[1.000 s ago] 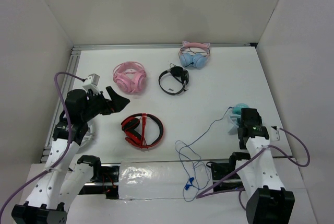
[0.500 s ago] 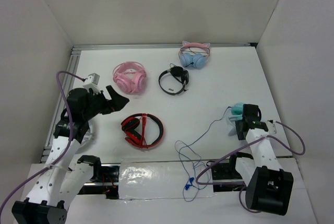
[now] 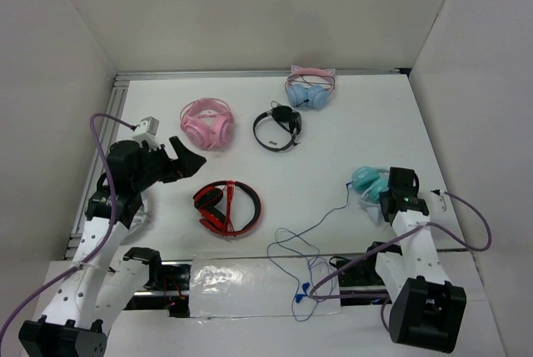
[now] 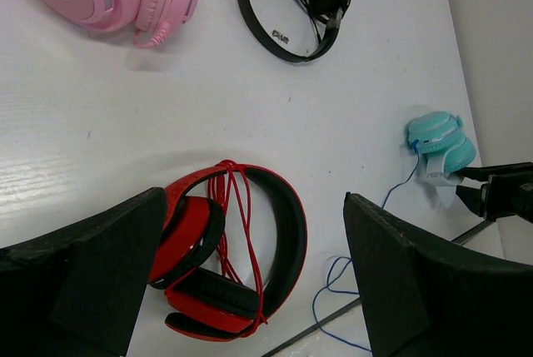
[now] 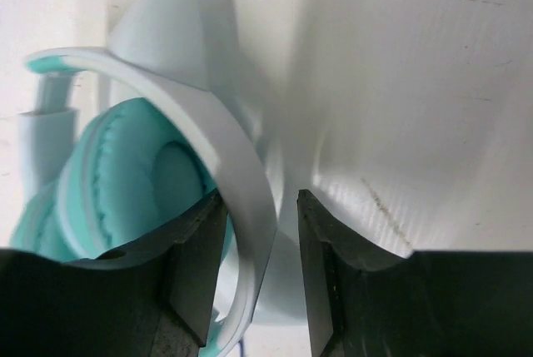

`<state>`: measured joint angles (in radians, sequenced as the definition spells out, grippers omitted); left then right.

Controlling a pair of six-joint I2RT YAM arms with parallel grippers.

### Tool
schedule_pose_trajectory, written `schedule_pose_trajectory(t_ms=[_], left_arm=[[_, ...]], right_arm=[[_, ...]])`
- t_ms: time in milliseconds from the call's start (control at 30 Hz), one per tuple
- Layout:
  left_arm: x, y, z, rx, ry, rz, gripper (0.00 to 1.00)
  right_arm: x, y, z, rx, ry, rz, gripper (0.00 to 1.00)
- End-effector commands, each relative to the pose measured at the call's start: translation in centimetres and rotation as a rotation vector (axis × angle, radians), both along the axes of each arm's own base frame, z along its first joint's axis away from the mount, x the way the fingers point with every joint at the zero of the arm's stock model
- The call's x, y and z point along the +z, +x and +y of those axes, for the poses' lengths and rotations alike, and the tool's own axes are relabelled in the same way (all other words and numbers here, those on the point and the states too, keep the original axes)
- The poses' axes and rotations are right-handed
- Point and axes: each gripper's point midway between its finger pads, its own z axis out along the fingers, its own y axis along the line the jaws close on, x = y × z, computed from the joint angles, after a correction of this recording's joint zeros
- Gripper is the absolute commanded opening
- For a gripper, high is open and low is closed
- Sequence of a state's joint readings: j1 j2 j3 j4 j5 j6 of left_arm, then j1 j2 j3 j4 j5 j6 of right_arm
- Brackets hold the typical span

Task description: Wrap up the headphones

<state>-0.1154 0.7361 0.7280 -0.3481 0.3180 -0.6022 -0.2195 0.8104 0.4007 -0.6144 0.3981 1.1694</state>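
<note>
The teal headphones [image 3: 366, 181] with a white headband lie at the right side of the table, also seen in the left wrist view [image 4: 440, 141]. My right gripper [image 3: 388, 197] is part open, closing on them. In its wrist view the white headband [image 5: 243, 182] runs between the black jaws of the gripper [image 5: 256, 207], beside a mint ear cup [image 5: 125, 182] and a cat ear [image 5: 171, 24]. Their thin blue cable [image 3: 310, 227] loops toward the front edge, ending in a blue plug [image 3: 301, 292]. My left gripper [image 3: 188, 157] hangs open and empty above the table's left half [image 4: 254, 274].
Red headphones [image 3: 227, 207] with a wrapped red cord lie under the left gripper [image 4: 225, 265]. Pink headphones [image 3: 206, 122], a black pair [image 3: 277, 126] and a light-blue pair with pink cat ears [image 3: 310, 91] lie further back. A clear plastic sheet [image 3: 241, 286] lies along the front edge.
My right gripper went from open to part open around the headband, and the teal headphones shifted leftward. The blue cable's loops shifted left with them. The left arm stayed still.
</note>
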Motion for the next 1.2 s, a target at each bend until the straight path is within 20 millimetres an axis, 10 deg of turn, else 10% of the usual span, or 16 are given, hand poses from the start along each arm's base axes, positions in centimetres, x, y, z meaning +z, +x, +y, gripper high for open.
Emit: schedule_pose_trajectory(t_ms=[0,367,433,667,900,1167], left_arm=[[2.6,0.2,0.0,-0.003,0.005,-0.076,0.99],[2.6,0.2,0.3,0.015,0.007,-0.071,0.99],[2.7,0.1,0.1,0.000,0.006,-0.076,0.99],[3.3,-0.4,-1.1,-0.088,-0.009,-0.112,0.99],[4.8,-2.3,-4.9,-0.389,-0.075,-0.187,0.99],[6.3,-4.1,-8.7,-0.706,-0.122,-0.230,0.99]], right_arm=[[-0.6,0.2,-0.6,-0.019,-0.015,0.026,0.47],[-1.5,1.2,-0.3,0.028,-0.002,0.045,0.29],[-0.3,1.7,-0.5,0.040,-0.025,0.003,0.02],[7.0,4.9,-0.3,0.271,-0.186,-0.198,0.00],[15.5,9.5,7.0,0.818,-0.352,-0.457,0.00],[19.4,10.6,18.4,1.386,-0.634,-0.521,0.00]])
